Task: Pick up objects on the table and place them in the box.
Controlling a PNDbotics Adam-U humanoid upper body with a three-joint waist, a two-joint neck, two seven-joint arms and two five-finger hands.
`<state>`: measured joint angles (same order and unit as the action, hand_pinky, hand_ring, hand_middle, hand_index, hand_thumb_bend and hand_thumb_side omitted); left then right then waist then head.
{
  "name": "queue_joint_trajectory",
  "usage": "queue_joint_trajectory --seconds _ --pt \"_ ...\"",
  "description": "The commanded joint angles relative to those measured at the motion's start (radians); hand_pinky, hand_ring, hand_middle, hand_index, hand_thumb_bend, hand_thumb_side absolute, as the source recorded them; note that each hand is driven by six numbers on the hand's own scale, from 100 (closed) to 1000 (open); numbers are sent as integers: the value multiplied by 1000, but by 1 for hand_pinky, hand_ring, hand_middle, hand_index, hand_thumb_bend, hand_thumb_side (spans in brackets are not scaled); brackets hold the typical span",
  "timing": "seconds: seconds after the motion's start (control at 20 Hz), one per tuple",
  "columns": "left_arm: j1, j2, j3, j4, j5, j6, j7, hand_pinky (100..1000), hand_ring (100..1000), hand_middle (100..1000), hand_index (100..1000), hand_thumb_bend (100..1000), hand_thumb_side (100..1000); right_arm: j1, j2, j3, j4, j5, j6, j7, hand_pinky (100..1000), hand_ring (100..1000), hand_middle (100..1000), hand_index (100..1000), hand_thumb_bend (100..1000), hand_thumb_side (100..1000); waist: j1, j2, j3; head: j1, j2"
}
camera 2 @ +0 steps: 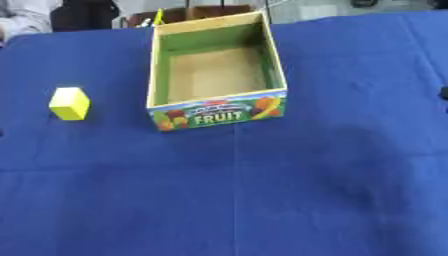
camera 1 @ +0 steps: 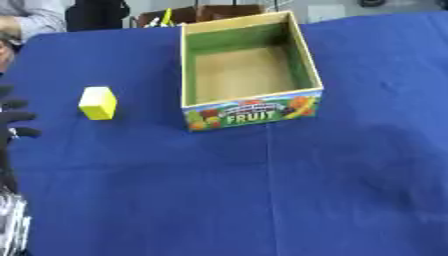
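Observation:
A yellow block (camera 1: 98, 103) lies on the blue cloth, left of the box. The box (camera 1: 252, 114) is an open cardboard crate with green inner walls, a bare brown floor and a FRUIT label on its front; nothing lies in it. My left hand (camera 1: 16, 118) shows at the left edge, black fingers spread and straight, a short way left of the block and not touching it. Its silver forearm (camera 1: 12, 227) runs down the lower left edge. A small dark shape (camera 2: 444, 93) at the right edge may be my right hand; too little shows to tell its state.
The blue cloth (camera 1: 262, 200) covers the whole table. Beyond the far edge stand a brown container (camera 1: 210, 12) with small items and a dark bag (camera 1: 94, 14). A person's sleeve (camera 1: 35, 15) shows at the upper left corner.

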<state>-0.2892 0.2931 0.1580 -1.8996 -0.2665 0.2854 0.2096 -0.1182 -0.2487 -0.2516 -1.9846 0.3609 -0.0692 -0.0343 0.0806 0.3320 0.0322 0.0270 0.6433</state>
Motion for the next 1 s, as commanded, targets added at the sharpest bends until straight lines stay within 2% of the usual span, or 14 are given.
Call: queue_joint_trajectory --seconds 0.05,0.35,0.4,0.6,0.75,1.0 --pt "-45 121 -24 10 -133 -5 -171 474 585 584 760 244 1000 -3 -22 2 -15 0 -3 5 787 815 687 759 100 897 -2 -20 -2 -2 -13" --pt "-134 250 -54 37 -419 -37 -449 540 625 629 791 203 1000 -1 -24 5 -15 -2 -3 9 787 816 687 760 100 897 -1 -24 -6 5 -18" --pt "-147 265 -58 43 -473 -43 -486 568 641 646 800 174 1000 -1 -24 6 -15 -2 -4 9 788 817 687 760 100 897 0 -25 -7 5 -18" --pt "-202 300 -77 66 -671 -92 -631 609 666 676 828 160 1000 0 -25 8 -15 -3 -4 12 788 817 687 760 100 897 0 -27 -10 7 -15" --pt "-239 316 -91 91 -735 -134 -727 639 691 708 861 227 1000 1 -25 8 -15 -4 -5 12 787 818 686 759 100 896 0 -27 -12 8 -16" --pt "-286 352 -102 156 -745 -188 -846 676 757 788 928 348 1000 2 -27 10 -15 -4 -6 15 788 819 687 760 100 896 0 -28 -13 8 -19"
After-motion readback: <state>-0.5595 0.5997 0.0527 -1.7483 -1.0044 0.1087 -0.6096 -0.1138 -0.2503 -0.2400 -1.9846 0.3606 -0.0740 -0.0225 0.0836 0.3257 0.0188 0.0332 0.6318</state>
